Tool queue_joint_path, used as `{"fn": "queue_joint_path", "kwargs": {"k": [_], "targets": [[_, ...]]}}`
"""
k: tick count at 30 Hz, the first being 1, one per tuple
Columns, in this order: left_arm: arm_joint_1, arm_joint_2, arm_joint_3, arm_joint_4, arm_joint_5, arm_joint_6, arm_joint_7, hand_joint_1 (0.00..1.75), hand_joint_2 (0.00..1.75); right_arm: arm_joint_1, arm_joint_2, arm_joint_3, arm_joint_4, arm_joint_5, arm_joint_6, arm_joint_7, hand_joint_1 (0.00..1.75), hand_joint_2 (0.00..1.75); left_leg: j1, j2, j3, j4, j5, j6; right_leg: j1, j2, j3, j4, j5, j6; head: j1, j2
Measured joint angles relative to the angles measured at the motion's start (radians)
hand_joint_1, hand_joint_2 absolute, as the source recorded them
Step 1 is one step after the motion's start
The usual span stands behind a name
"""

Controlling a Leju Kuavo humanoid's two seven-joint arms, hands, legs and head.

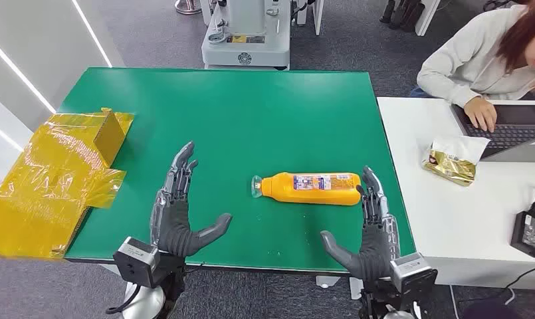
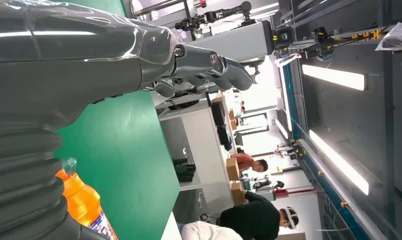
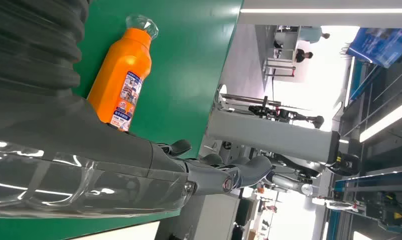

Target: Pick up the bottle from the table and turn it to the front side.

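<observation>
An orange bottle (image 1: 311,188) with a clear cap lies on its side on the green table (image 1: 238,113), cap pointing left, its printed label facing up. The same bottle (image 3: 121,75) appears in the right wrist view, and a part of the bottle (image 2: 84,202) in the left wrist view. My right hand (image 1: 371,226) hovers at the bottle's base end near the table's front edge, fingers spread, empty. My left hand (image 1: 181,209) is open too, well left of the cap, thumb pointing toward the bottle.
Crumpled yellow film with a small box (image 1: 58,179) covers the table's left edge. A white desk (image 1: 444,219) on the right carries a snack bag (image 1: 452,159), a laptop (image 1: 510,129) and a power brick (image 1: 530,232); a person (image 1: 490,60) is typing there. A machine base (image 1: 248,33) stands behind the table.
</observation>
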Motion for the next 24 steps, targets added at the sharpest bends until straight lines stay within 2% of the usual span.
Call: {"fn": "queue_joint_path", "kwargs": {"k": [11, 18, 22, 24], "targets": [[0.000, 0.000, 0.000, 0.000, 0.000, 0.001, 0.000, 0.00, 1.75, 0.000, -0.002, 0.000, 0.000, 0.005, -0.001, 0.000, 0.00, 1.75, 0.000, 0.000, 0.000, 0.000, 0.000, 0.000, 0.000, 0.000, 0.000, 0.000, 0.000, 0.000, 0.000, 0.000], [-0.001, -0.001, 0.000, 0.000, 0.000, 0.002, 0.000, 0.00, 1.75, -0.004, -0.020, 0.001, 0.000, 0.103, -0.035, 0.016, 0.00, 1.75, 0.000, 0.000, 0.000, 0.000, 0.000, 0.000, 0.000, 0.000, 0.000, 0.000, 0.000, 0.000, 0.000, 0.000], [-0.002, -0.001, 0.000, 0.000, 0.000, 0.002, 0.000, 0.00, 1.75, -0.006, -0.022, 0.001, 0.000, 0.113, -0.038, 0.020, 0.00, 1.75, 0.000, 0.000, 0.000, 0.000, 0.000, 0.000, 0.000, 0.000, 0.000, 0.000, 0.000, 0.000, 0.000, 0.000], [-0.016, -0.006, -0.006, 0.007, 0.000, -0.005, 0.000, 0.00, 1.75, -0.060, -0.048, 0.004, 0.043, 0.185, -0.067, 0.058, 0.00, 1.75, 0.000, 0.000, 0.000, 0.000, 0.001, 0.000, 0.000, 0.000, 0.000, 0.000, 0.000, 0.000, 0.000, 0.000]]}}
